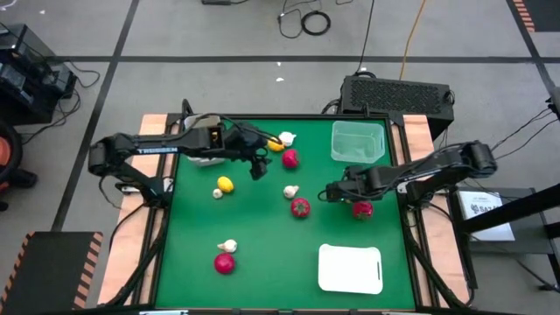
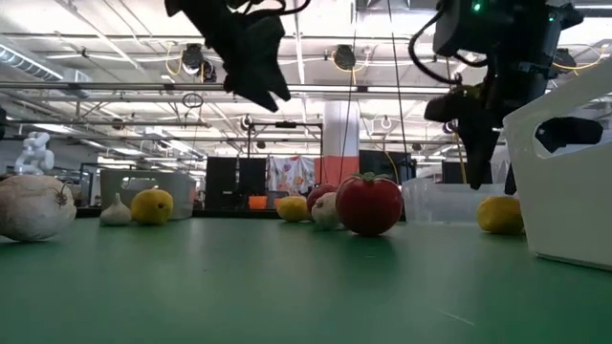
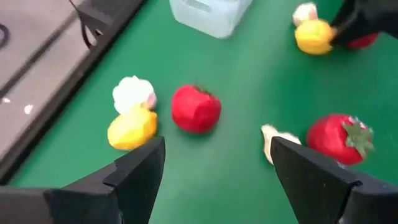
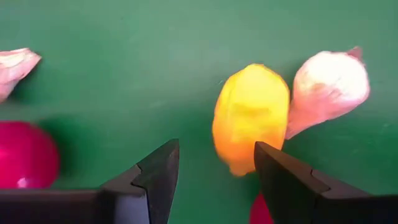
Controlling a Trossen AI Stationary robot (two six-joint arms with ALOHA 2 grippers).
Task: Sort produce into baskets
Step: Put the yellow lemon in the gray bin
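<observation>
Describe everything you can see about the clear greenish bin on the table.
The greenish bin is a small, rectangular container with rounded corners, apparently thin see-through plastic with a pale green tint. It stands upright with its open top facing up, and nothing shows inside it. It sits at the far right corner of the green mat, close to the mat's back edge. No produce and neither arm touches it; it stands alone.

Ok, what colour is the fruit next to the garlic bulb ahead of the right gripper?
Yellow, a lemon; the right wrist view shows it best.
</observation>
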